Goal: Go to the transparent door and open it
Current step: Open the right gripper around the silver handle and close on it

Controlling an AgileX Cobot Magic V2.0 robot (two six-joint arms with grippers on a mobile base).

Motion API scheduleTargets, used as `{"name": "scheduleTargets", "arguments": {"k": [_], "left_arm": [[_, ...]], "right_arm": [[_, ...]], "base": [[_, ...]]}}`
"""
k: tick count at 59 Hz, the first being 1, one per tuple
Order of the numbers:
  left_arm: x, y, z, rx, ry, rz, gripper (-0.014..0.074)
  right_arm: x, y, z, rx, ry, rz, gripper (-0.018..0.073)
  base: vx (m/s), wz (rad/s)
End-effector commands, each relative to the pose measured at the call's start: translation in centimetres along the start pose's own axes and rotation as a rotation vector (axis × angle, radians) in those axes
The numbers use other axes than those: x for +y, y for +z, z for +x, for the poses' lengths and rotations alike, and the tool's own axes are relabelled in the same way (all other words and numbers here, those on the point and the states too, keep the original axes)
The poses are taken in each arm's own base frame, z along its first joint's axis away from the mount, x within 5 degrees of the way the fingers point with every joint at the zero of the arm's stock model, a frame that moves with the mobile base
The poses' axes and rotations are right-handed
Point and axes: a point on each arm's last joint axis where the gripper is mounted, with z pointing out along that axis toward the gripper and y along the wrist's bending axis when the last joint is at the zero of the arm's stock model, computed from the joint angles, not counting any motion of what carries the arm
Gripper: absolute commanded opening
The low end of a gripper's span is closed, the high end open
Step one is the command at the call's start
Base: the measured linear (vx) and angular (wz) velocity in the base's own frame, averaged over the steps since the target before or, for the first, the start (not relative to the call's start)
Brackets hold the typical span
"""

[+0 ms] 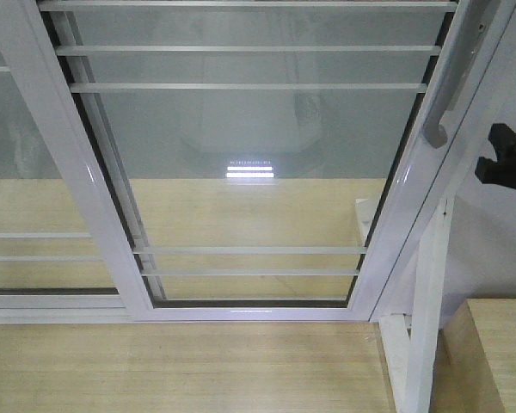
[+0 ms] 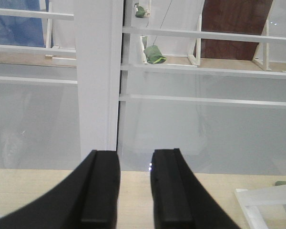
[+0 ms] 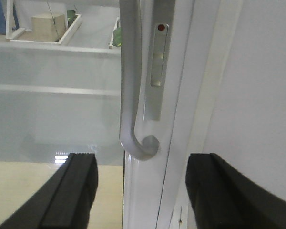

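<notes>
The transparent door fills the front view: clear glass with thin white bars in a white frame. Its curved grey handle is on the right stile. In the front view my right gripper shows as a black shape just right of the handle's lower end. In the right wrist view the handle hangs straight ahead above my right gripper, whose jaws stand wide apart on either side of the white stile, empty. My left gripper is open by a narrow gap, facing a white frame post, holding nothing.
A neighbouring white-framed glass panel overlaps at the left. A white wall is right of the stile. A light wooden box and white frame legs stand at the lower right. Wooden floor lies below.
</notes>
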Motion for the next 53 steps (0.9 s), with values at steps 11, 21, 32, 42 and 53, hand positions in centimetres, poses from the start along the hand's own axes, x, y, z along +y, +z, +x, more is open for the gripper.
{"name": "scheduleTargets", "arguments": {"k": [11, 21, 32, 42, 53], "left_arm": [[-0.2, -0.1, -1.6, -0.101, -0.007, 0.013, 0.0329], [-0.2, -0.1, -1.6, -0.101, -0.007, 0.013, 0.0329], [-0.2, -0.1, -1.6, -0.101, -0.007, 0.013, 0.0329], [-0.2, -0.1, -1.6, -0.101, -0.007, 0.013, 0.0329], [-0.2, -0.1, -1.6, -0.101, -0.007, 0.013, 0.0329]], "right_arm": [[-0.4, 5.6, -3.7, -0.155, 0.013, -0.024, 0.0473], [-0.5, 8.9, -4.2, -0.174, 0.016, -0.041, 0.0473], [-0.8, 12.4, -4.8, -0.187, 0.018, -0.043, 0.0473], [-0.9, 14.8, -5.5, -0.207, 0.062, -0.052, 0.0473], [-1.0, 16.2, -5.5, -0.212, 0.061, -0.053, 0.0450]], "base": [[0.00, 0.00], [0.00, 0.00], [0.00, 0.00], [0.00, 0.00], [0.00, 0.00]]}}
